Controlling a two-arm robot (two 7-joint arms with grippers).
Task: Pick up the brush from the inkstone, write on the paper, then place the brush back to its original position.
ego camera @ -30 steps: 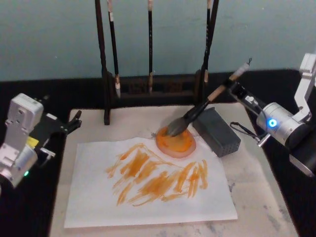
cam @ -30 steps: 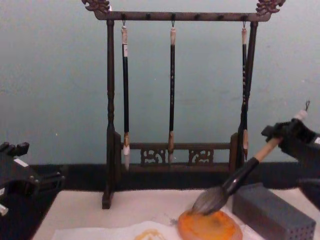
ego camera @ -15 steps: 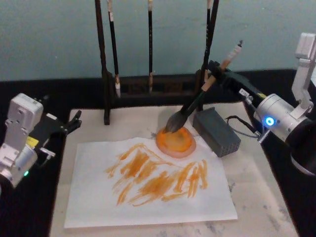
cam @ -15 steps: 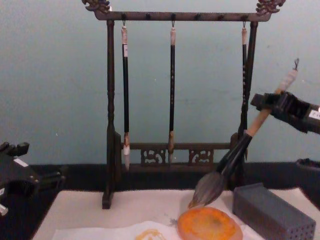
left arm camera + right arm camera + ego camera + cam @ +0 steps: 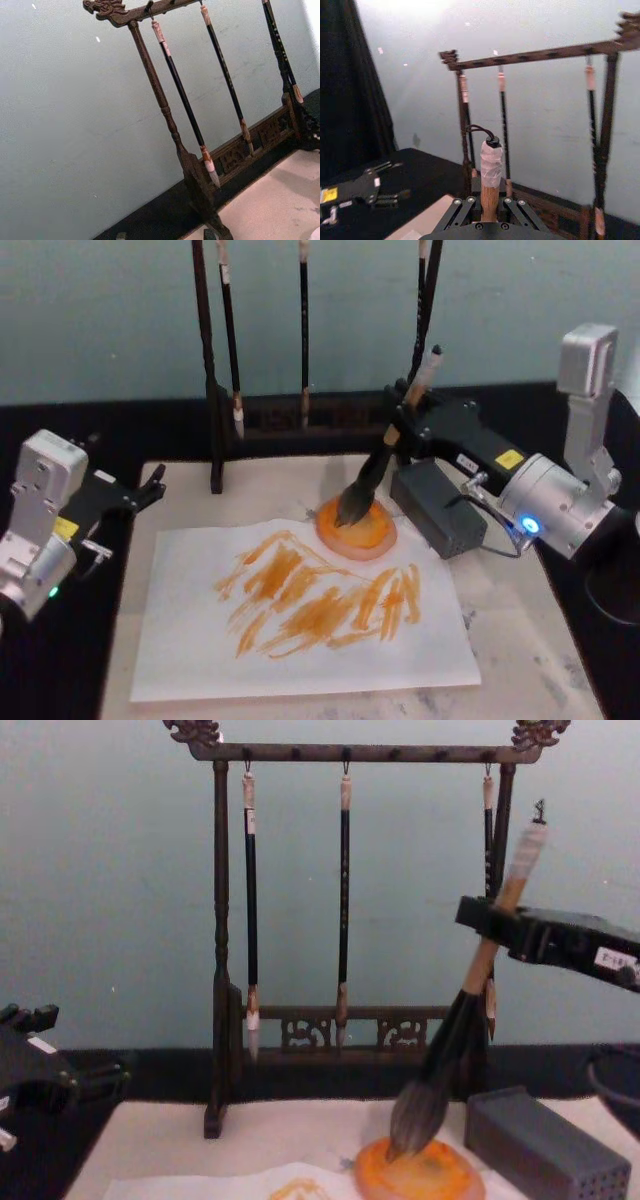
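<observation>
1. The right gripper (image 5: 402,426) is clamped on the tan handle of the brush (image 5: 378,462), below its white end. The right wrist view shows fingers (image 5: 462,209) closed against the handle on both sides.
2. The brush is steeply tilted, white end up toward the brush rack (image 5: 212,390). In the chest view, its tuft tip is touching, or just over, the orange inkstone (image 5: 376,538).
3. The inkstone sits at the far right corner of the paper (image 5: 200,665), with a grey block (image 5: 440,508) just beside it, and all three lie on the beige mat (image 5: 520,640).
4. The left gripper (image 5: 150,485) is parked at the mat's left edge, well apart from the brush. It is open.
5. The step looks like ink loading or lift-off at the inkstone. The paper already bears orange strokes, so this may be a re-dip.
6. The next move is probably to lift the tuft clear of the rim, carry it left over the sheet and lower it until the tip touches. The handle top must stay off the rack.
</observation>
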